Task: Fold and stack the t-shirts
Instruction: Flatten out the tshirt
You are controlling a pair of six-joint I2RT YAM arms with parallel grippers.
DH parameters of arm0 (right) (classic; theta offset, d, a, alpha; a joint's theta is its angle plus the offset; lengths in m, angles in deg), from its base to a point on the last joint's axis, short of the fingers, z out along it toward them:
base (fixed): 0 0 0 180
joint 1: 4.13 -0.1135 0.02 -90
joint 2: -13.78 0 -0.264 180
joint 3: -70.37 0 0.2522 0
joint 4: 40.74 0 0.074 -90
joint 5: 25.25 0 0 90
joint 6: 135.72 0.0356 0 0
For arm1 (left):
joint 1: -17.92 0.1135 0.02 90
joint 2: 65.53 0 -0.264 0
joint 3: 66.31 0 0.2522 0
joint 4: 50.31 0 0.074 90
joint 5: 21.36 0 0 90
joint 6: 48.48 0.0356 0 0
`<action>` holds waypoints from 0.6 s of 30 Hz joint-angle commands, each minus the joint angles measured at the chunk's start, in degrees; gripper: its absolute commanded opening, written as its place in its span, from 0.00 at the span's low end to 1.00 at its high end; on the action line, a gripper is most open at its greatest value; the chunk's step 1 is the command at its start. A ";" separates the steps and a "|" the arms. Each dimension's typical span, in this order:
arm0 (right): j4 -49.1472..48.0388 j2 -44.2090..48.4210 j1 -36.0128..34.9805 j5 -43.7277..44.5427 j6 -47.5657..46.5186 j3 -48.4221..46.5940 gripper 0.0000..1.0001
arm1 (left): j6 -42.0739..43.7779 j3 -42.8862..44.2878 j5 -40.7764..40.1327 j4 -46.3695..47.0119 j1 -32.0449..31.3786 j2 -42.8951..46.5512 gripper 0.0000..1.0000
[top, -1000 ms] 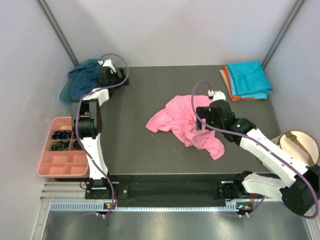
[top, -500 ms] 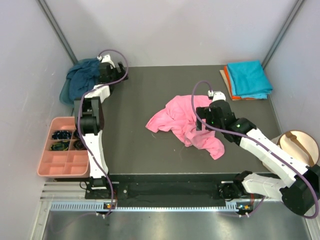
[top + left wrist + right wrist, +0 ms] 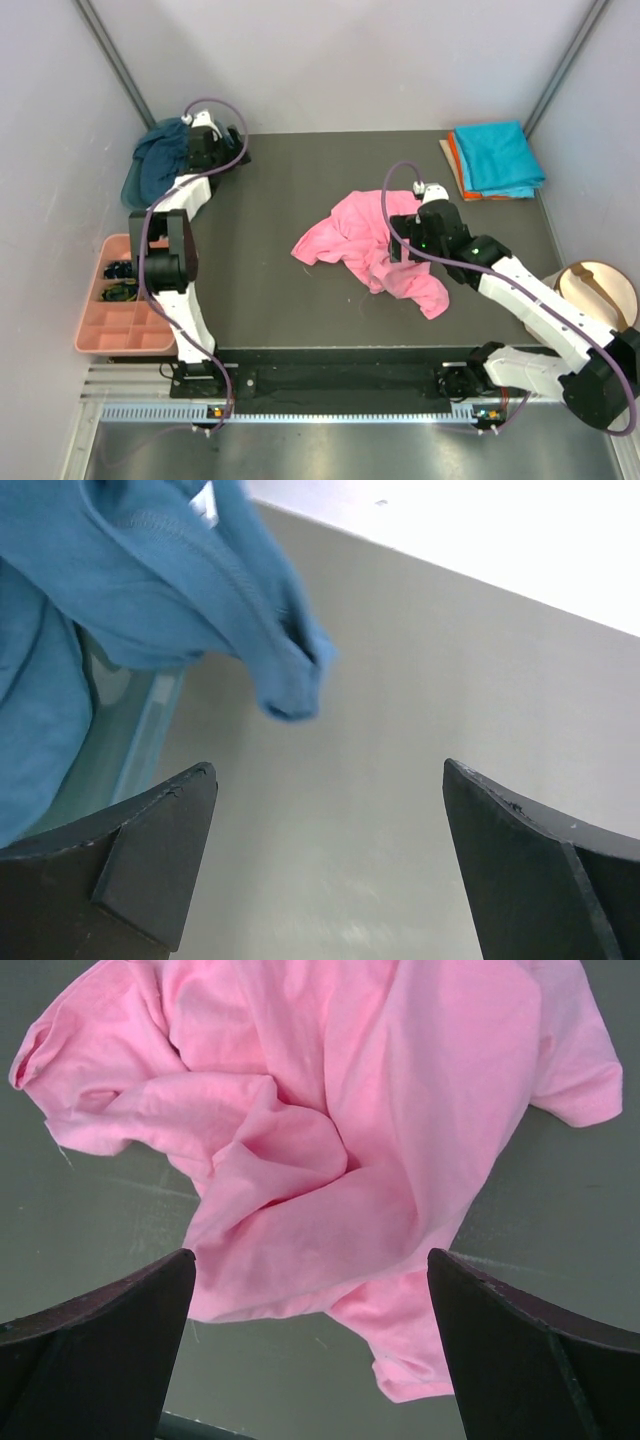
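A bright pink t-shirt [image 3: 362, 243] lies crumpled in the middle of the dark table. My right gripper [image 3: 404, 246] hovers over its right side; in the right wrist view the shirt [image 3: 330, 1130] fills the space ahead of the right gripper [image 3: 310, 1255], which is open and empty. A dark navy blue t-shirt [image 3: 160, 163] is heaped at the back left. My left gripper [image 3: 197, 140] is beside it, open and empty [image 3: 328, 768], with the blue cloth [image 3: 150, 580] hanging at upper left. A folded turquoise t-shirt [image 3: 497, 157] rests on an orange one [image 3: 455, 162] at back right.
The navy shirt sits in a teal basin [image 3: 130, 730] against the left wall. A salmon compartment tray [image 3: 120, 325] holding small dark items stands off the table's left edge. A round tan object [image 3: 597, 290] is at the right edge. Walls enclose three sides.
My left arm has swung leftward and back, bringing its gripper closer to the navy shirt. The right arm and the pink shirt have not moved.
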 commanded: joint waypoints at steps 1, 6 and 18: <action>-3.16 -0.28 -0.02 -1.90 0.21 0.33 0.99 | 0.08 -3.90 -1.73 -3.03 -3.80 10.37 0.99; -3.78 -0.80 -0.02 -1.55 0.04 0.33 0.99 | 2.27 -10.05 -6.11 -4.36 -10.28 18.02 0.99; -3.08 -0.10 0.07 0.39 2.14 1.29 0.99 | -0.71 -27.01 -13.94 -2.52 -27.97 27.70 0.99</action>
